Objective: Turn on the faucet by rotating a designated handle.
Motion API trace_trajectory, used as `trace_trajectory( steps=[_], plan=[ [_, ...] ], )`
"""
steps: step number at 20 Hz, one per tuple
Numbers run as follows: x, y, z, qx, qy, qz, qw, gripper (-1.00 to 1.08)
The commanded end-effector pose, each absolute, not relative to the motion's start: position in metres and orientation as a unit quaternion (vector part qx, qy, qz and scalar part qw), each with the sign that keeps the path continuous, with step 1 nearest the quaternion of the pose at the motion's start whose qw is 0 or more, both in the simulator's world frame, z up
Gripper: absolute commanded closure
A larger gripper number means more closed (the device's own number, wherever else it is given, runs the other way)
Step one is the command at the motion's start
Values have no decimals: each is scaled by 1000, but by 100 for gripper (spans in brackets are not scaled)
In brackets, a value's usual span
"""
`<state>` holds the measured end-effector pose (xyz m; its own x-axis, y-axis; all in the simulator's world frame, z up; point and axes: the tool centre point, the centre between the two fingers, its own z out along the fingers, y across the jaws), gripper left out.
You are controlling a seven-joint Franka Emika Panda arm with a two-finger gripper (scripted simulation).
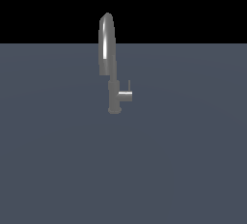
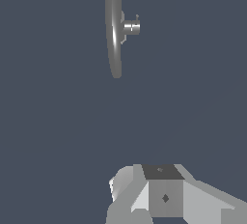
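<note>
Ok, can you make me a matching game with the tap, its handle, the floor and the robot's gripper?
Things:
1. faucet
2. handle
3. floor
4. gripper

Descriptions:
A. flat, dark blue-grey, all around
B. short stub sticking out sideways from the column, with a thin rod pointing up
C. tall, shiny grey, with a high arched spout
D. pale grey blocky part, seen only in the wrist view, far from the tap

Pairs: 1-C, 2-B, 3-A, 4-D
</note>
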<state>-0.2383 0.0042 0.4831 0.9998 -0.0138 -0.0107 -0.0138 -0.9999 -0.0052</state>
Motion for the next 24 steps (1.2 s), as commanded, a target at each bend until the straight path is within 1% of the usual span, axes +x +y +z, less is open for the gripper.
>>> trace_trajectory(
  steps=[1,6,12,18,24],
  plan=[
    [-238,4,483,-1000,7,5,3,108],
    [-235,5,483,-1000,11,9,6,108],
    [-221,6,480,-999,26,24,21,108],
    [-197,8,475,-996,54,52,48,108],
    [-163,10,466,-988,93,90,86,108]
  ],
)
